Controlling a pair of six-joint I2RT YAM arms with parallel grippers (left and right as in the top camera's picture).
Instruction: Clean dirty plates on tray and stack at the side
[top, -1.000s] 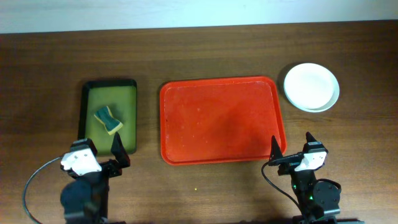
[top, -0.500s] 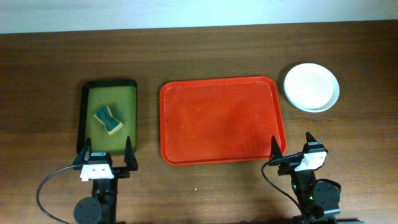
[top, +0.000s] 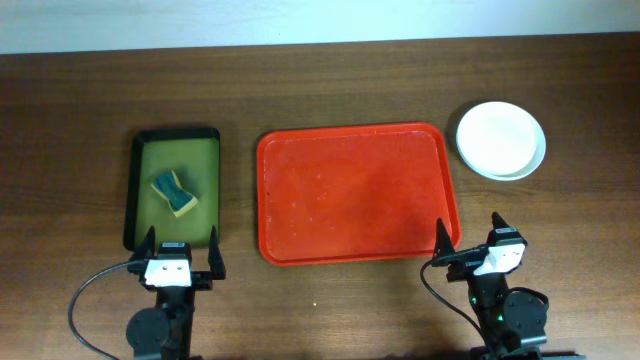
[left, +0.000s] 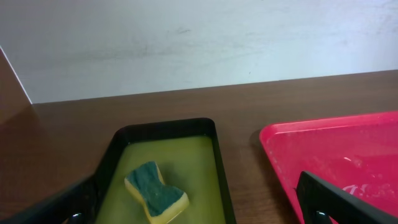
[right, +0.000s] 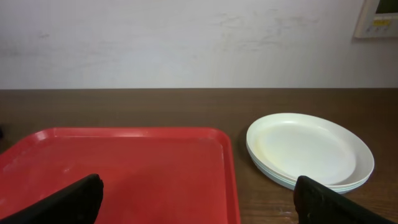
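wooden table (top: 80, 120), left arm (top: 170, 272) shifted rightward (jaws spread), plates (top: 501, 139) stacked

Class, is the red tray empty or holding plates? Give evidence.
Empty: the tray shows only bare red surface; the plates sit stacked beside it.

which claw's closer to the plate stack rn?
Right. The right claw sits open on the robot's side of the plates, by a corner of the red tray. The left claw is across that tray, at the green tray holding the sponge.
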